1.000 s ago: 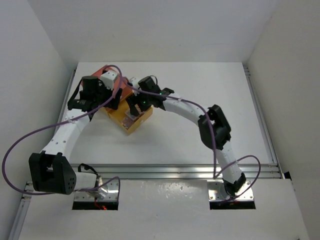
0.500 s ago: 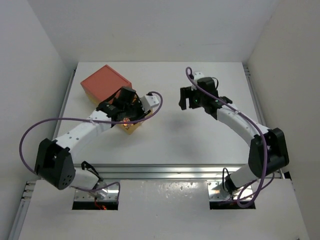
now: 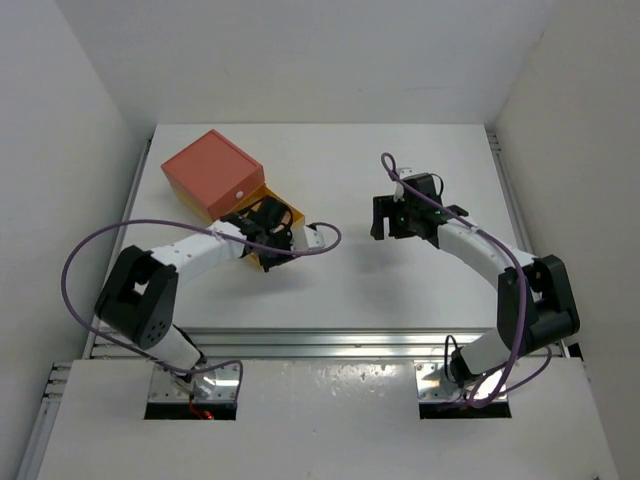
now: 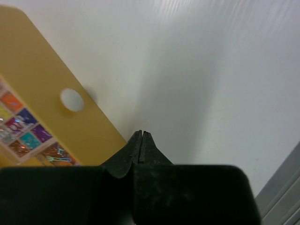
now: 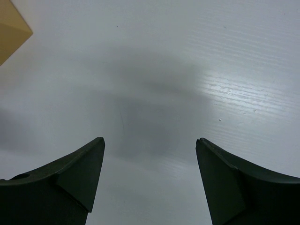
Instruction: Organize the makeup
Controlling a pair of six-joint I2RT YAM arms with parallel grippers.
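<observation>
An eyeshadow palette [image 4: 22, 130] with multicoloured squares lies in the yellow drawer [image 4: 44, 89] of the orange-and-yellow box, at the left of the left wrist view. The drawer's front has a round hole [image 4: 72, 100]. My left gripper [image 4: 141, 136] is shut with nothing between its fingers, its tips just beside the drawer's front corner. From above, the left gripper [image 3: 268, 238] covers most of the drawer [image 3: 262, 262]. My right gripper [image 3: 388, 228] hangs open over bare table, well right of the box. In its wrist view the right gripper [image 5: 150, 143] holds nothing. No brushes or sticks show.
The orange box top [image 3: 212, 172] sits at the back left of the white table [image 3: 340, 280]. A yellow corner [image 5: 11, 28] of the drawer shows at the top left of the right wrist view. A metal rail [image 3: 330, 340] runs along the table's near edge.
My left gripper went from open to shut and moved from the box's back to the drawer's front corner. My right arm pulled away from the box to the right.
</observation>
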